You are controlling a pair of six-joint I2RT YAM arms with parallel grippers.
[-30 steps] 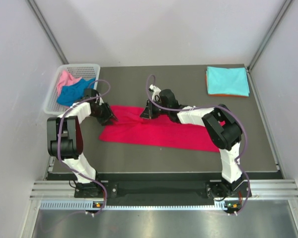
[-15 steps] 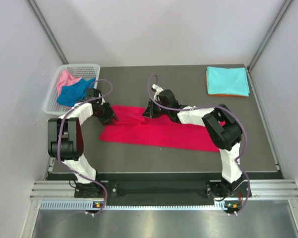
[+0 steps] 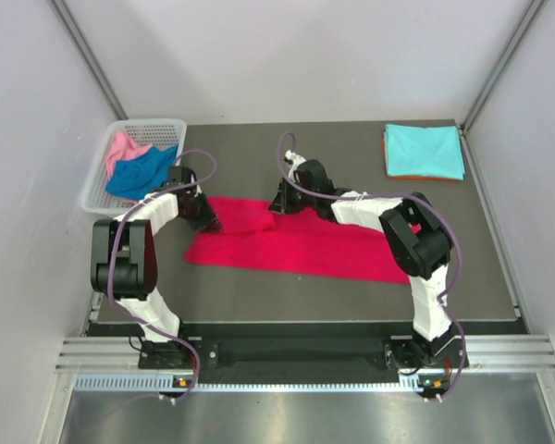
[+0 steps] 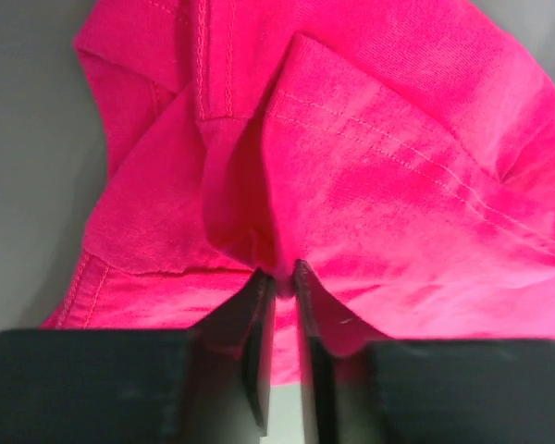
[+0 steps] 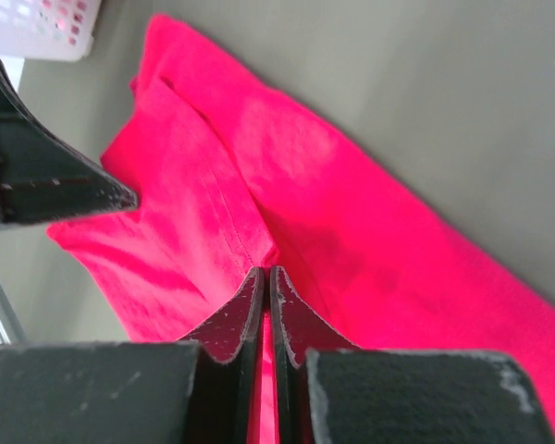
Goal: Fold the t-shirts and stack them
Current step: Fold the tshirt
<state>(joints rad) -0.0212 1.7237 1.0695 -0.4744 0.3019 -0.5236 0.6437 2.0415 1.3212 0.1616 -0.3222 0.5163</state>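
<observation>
Basket (image 3: 139, 125) stands just to the left of the left pincer (image 4: 277, 277), with the pink shirt (image 3: 120, 148) and the blue shirt (image 3: 141, 174) lying unfolded in it. The left pincer is low on the far left corner of the red shirt (image 3: 296, 245). Its jaws are almost together, with a small ridge of the cloth nipped between the tips. From this pincer the red shirt spreads on the table (image 3: 259, 148) to the right and toward the arm bases, as a long band. Near the middle of its far edge the right pincer (image 5: 265, 277) is closed tight on the cloth, which rises a little to it.

I judge that the step is to lay the folded-in flap at the left end flat toward the right. To do it well, the left pincer should first hold all layers at the corner firmly, because the ridge it has looks thin and may slip out. Then the right pincer should draw the flap to the right and lay it down evenly. Far to the right of the right pincer, the turquoise shirt (image 3: 424, 150) lies folded on the orange shirt (image 3: 425, 178). I think the red one goes there afterwards.
</observation>
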